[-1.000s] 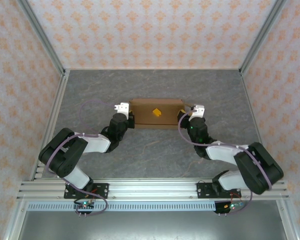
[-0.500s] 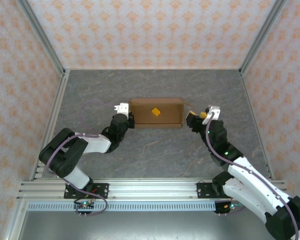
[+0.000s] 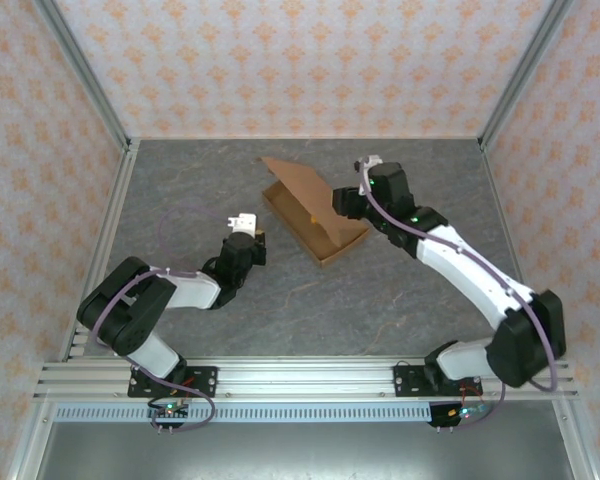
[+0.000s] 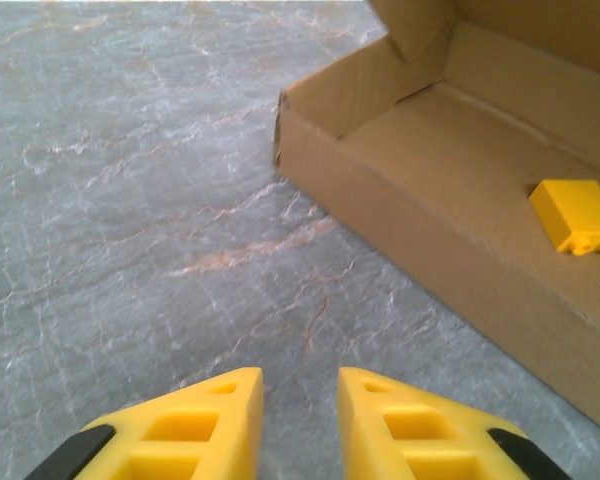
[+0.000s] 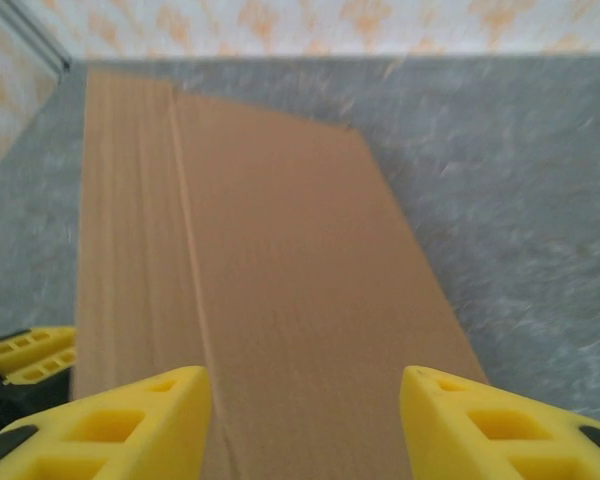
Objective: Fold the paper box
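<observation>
Left gripper [image 4: 298, 380]: yellow fingers a narrow gap apart, nothing between them, low over the grey marbled tabletop [image 4: 130, 200], just off the near-left corner of the plain brown cardboard paper box [image 4: 430, 255]. Right gripper [image 5: 302, 385]: fingers wide, nothing held, at the box's right side, facing its raised lid panel [image 5: 260, 250]; contact unclear. Box sits skewed near mid-table, tray open. Small yellow block [image 4: 577, 216] lies inside the tray.

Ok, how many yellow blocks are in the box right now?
1: a yellow block lies on the floor of the open paper box. The raised flap could hide others.
</observation>
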Action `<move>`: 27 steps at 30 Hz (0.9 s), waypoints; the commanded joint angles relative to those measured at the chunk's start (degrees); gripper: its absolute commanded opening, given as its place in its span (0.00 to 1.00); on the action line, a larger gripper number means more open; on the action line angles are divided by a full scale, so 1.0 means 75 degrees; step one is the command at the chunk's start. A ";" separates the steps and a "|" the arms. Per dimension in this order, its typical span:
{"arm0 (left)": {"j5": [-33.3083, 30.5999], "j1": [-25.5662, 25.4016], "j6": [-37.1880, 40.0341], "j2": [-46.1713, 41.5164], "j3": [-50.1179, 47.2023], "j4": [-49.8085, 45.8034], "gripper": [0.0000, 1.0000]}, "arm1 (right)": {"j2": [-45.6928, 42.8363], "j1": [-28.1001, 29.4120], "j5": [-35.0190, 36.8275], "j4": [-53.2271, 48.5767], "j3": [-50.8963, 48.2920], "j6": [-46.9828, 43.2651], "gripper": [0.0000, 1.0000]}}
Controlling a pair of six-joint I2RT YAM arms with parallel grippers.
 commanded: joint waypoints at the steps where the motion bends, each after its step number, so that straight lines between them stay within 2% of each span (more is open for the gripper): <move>1: -0.0183 -0.0081 -0.0254 -0.0649 -0.0083 -0.0442 0.29 | 0.0318 0.0131 -0.0678 -0.0422 0.0493 -0.0068 0.52; 5: -0.0296 -0.0058 -0.0271 -0.1522 0.0259 -0.1767 0.32 | 0.0093 0.0134 -0.0697 -0.0504 0.0525 0.0021 0.55; 10: 0.0486 0.0032 -0.0510 -0.1749 0.0946 -0.2961 0.38 | -0.0073 0.0374 -0.0763 -0.0722 0.0491 -0.0036 0.59; 14: 0.1277 0.0058 -0.1177 -0.1180 0.0982 -0.2783 0.39 | -0.0111 0.0330 -0.0405 -0.0694 0.0210 -0.0151 0.60; 21: 0.2869 0.0091 -0.1739 0.0506 0.1434 -0.2162 0.35 | -0.0090 0.0256 -0.0444 -0.0674 0.0149 -0.0185 0.60; 27: 0.2922 -0.0064 -0.1841 0.1050 0.1619 -0.1936 0.34 | -0.0098 0.0208 -0.0424 -0.0741 0.0109 -0.0212 0.60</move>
